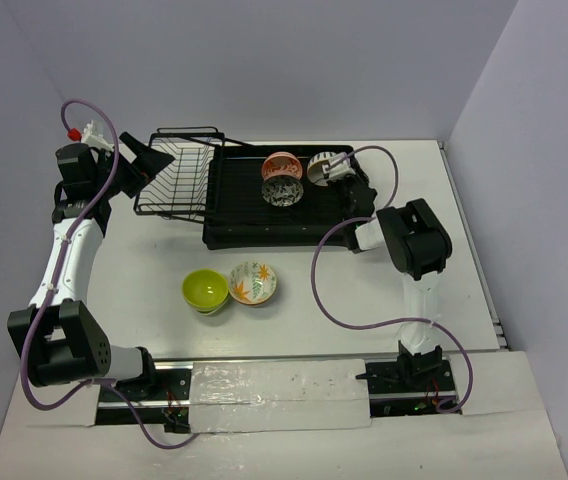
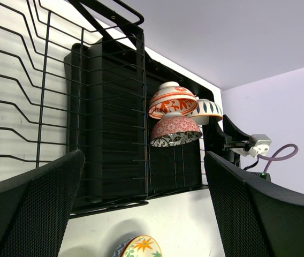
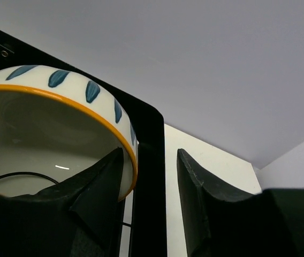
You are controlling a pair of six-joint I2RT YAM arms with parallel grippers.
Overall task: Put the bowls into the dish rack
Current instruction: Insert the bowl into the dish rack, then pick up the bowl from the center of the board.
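**Bowl status: three in rack, two on table**

Your right gripper (image 3: 150,158) is at the cream bowl (image 3: 50,123) in the far right part of the dish rack (image 1: 254,215). That bowl has an orange rim, blue leaf dabs outside and a plain glossy inside. The fingers are spread, one against the inside of the wall and the other outside with a gap, so you're straddling the rim, not clamping it.

Just beside it on the slatted tray (image 1: 239,195) are the red-orange patterned bowl (image 2: 172,100) and a pink-red bowl (image 2: 175,130) with a black-and-white floral band. These two touch each other.

The lime green bowl (image 1: 205,290) and the white bowl (image 1: 253,283) with orange leaves sit upright side by side on the table (image 1: 144,270), in front of the rack.

Your left gripper (image 1: 147,160) hovers at the wire basket (image 1: 176,178), fingers (image 2: 34,209) wide apart.
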